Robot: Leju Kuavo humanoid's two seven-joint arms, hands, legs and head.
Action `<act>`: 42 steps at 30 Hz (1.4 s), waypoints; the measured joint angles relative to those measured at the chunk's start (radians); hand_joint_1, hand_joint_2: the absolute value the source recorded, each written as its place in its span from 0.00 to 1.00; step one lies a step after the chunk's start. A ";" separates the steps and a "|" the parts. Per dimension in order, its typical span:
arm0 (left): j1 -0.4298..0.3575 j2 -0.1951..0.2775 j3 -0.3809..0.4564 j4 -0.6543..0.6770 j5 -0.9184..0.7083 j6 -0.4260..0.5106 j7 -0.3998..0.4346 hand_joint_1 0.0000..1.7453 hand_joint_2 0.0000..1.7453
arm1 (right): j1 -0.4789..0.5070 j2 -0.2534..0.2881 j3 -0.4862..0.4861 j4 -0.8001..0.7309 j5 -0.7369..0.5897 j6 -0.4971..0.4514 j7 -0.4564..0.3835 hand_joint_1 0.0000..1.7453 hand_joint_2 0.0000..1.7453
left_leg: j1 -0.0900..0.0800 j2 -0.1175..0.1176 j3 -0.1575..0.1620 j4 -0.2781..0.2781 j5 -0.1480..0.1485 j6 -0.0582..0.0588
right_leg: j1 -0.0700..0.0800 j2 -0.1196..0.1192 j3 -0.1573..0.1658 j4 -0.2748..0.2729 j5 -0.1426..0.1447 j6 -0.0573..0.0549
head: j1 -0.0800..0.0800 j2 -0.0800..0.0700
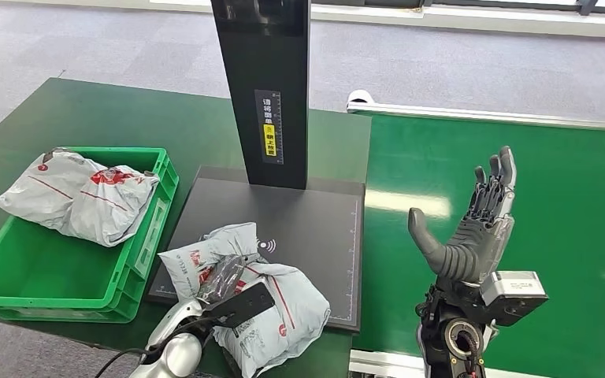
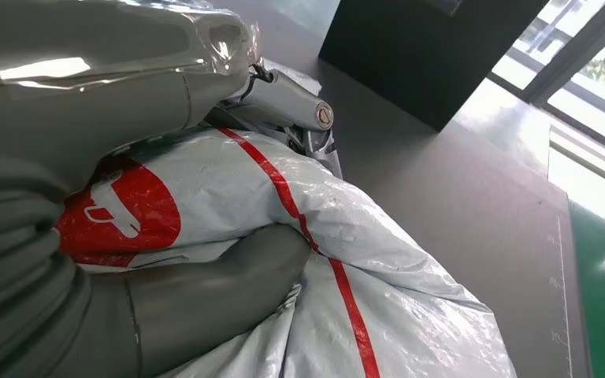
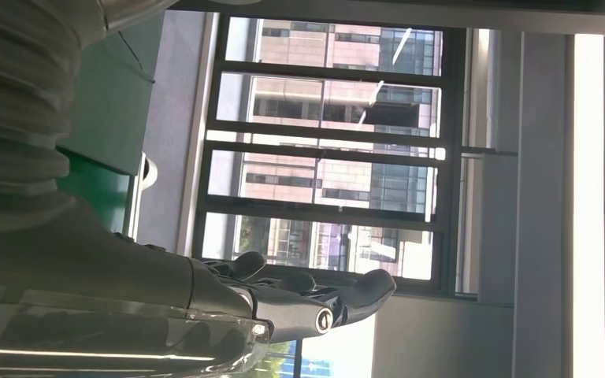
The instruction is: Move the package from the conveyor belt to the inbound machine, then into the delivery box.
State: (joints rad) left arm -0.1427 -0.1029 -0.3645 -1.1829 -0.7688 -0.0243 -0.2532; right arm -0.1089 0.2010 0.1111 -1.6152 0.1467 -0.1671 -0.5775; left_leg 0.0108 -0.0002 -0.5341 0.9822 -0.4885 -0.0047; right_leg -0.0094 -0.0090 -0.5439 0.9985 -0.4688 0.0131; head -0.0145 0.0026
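The green conveyor belt [image 1: 536, 181] fills the right side of the scene, its surface bare around the raised right hand, and a dark green worktop [image 1: 87, 118] spreads to the left of it. On that worktop the inbound machine [image 1: 299, 228] sits against the belt-side edge — a flat black platform with a tall black post [image 1: 261, 87] rising from its far edge. Toward the worktop's left edge stands the green delivery box [image 1: 148, 236], and a grey mailer [image 1: 79, 195] with red markings lies in its far half, resting against the far rim. The package [image 1: 272, 303], a crumpled white-grey bag with a red stripe and red logo, is held up above the near-left corner of the platform and hangs over the near edge; its long axis runs diagonally, one end pointing toward the delivery box and the far side, the other toward the near edge on the belt side. The left hand [image 1: 224, 295] grips the package — in the left wrist view the thumb [image 2: 228, 283] presses into the bag under the logo and the fingers [image 2: 283, 98] curl over its top. The right hand [image 1: 473, 228] is held upright over the belt, fingers straight and spread, thumb apart, holding nothing.
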 joint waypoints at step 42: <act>-0.208 0.141 0.597 -0.182 0.355 0.401 -0.092 1.00 1.00 | 0.050 0.004 -0.021 -0.039 -0.025 -0.061 -0.002 0.00 1.00 | 0.002 0.007 -0.016 0.000 0.005 -0.005 | 0.002 0.007 -0.022 0.004 0.004 -0.006 | 0.000 0.000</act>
State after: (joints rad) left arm -0.3506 0.0384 0.2328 -1.3646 -0.4135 0.3769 -0.3450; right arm -0.0591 0.2051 0.0900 -1.6541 0.1220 -0.2277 -0.5798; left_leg 0.0128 0.0064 -0.5497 0.9825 -0.4839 -0.0093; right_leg -0.0071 -0.0019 -0.5658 1.0026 -0.4646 0.0075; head -0.0144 0.0025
